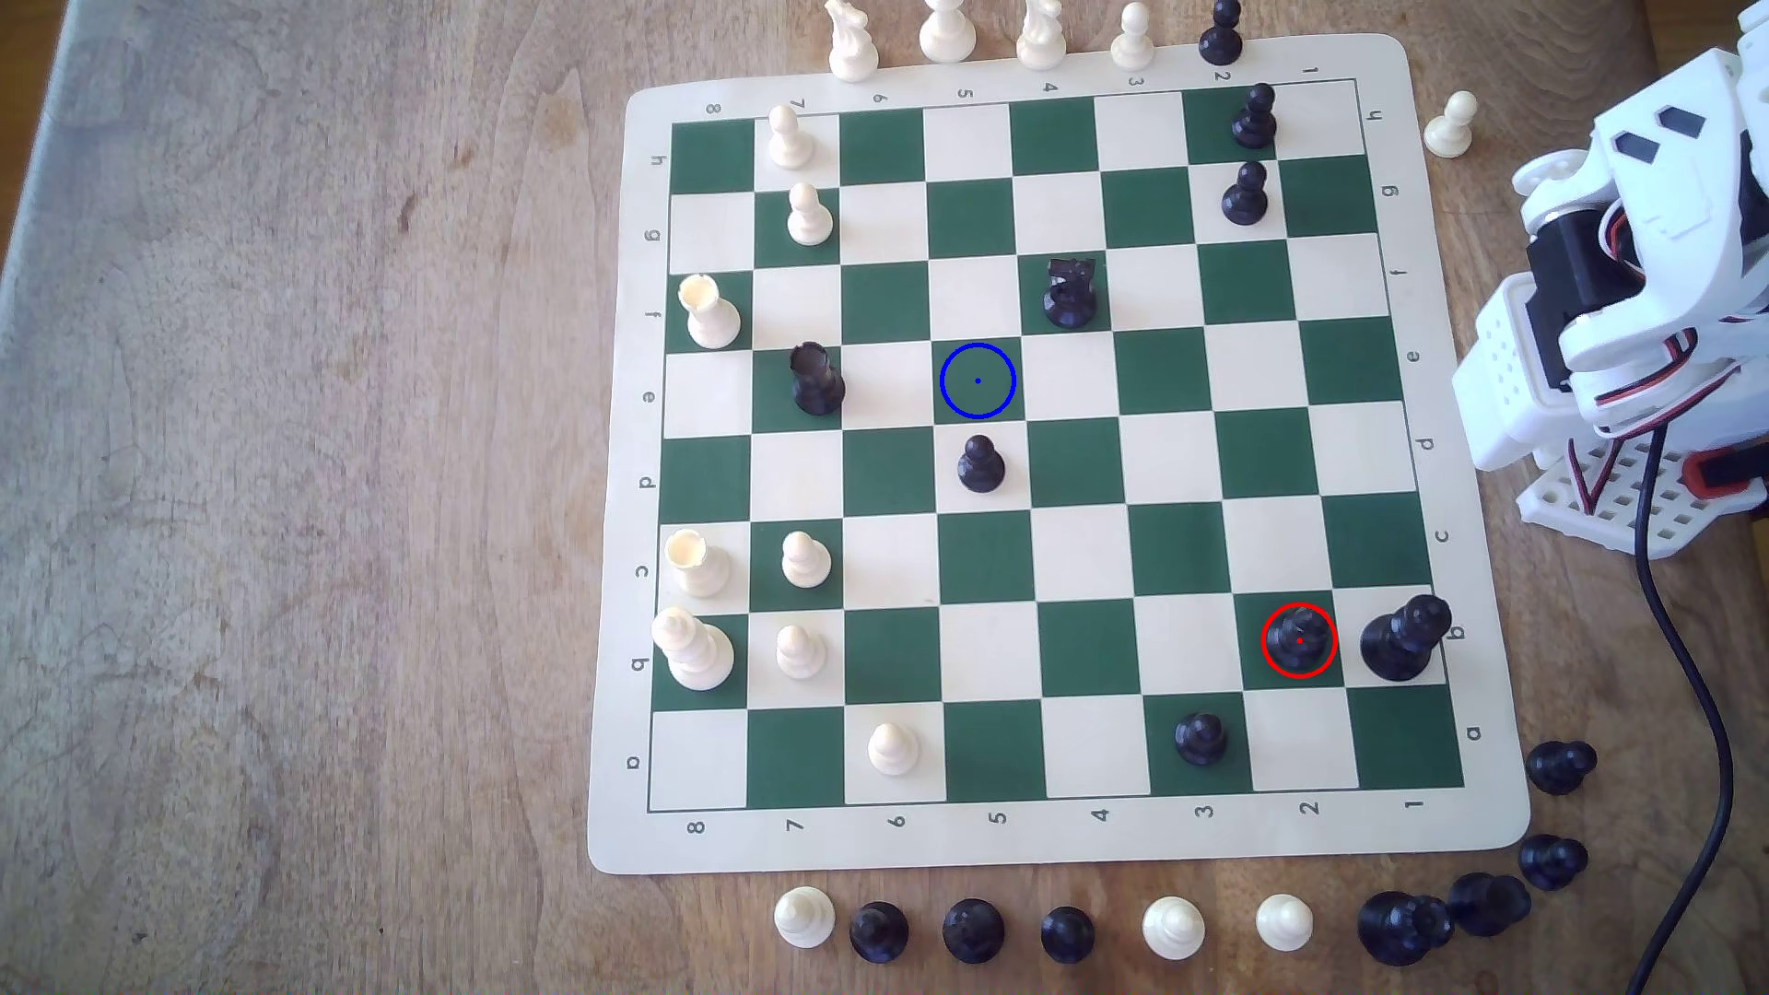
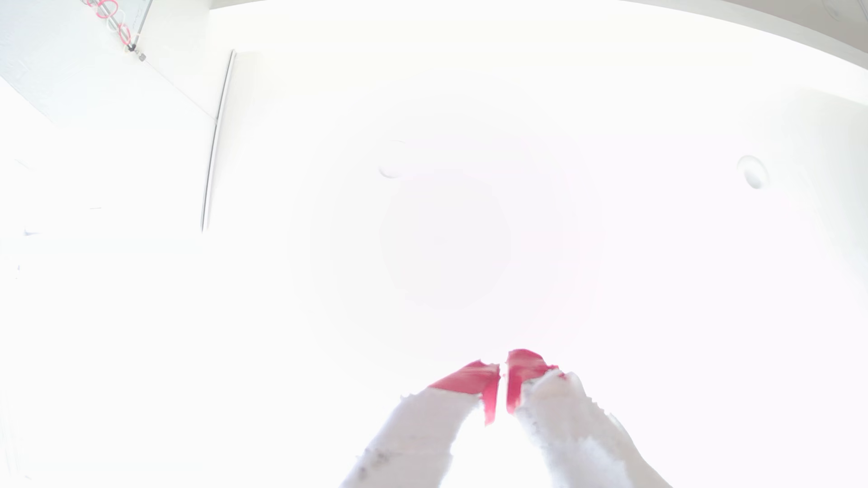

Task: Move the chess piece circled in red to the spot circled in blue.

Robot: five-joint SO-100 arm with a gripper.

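Note:
The chess piece (image 1: 1299,639), glossy black with a round base, stands inside a red ring on a green square near the exterior view's lower right. The spot (image 1: 977,381) is a green square with a blue ring and dot near the board's middle, with nothing on it. The white arm (image 1: 1627,287) is folded up off the board at the exterior view's right edge. In the washed-out wrist view, my gripper (image 2: 502,368) points up at a bright ceiling, its red-tipped fingers (image 2: 474,380) nearly touching with nothing between them.
A tall black piece (image 1: 1404,639) stands one square to the right of the circled piece. A black pawn (image 1: 980,464) sits just below the spot; a black rook (image 1: 817,379) and a black knight (image 1: 1070,293) stand nearby. Captured pieces line the mat's edges. A black cable (image 1: 1685,670) runs down the right.

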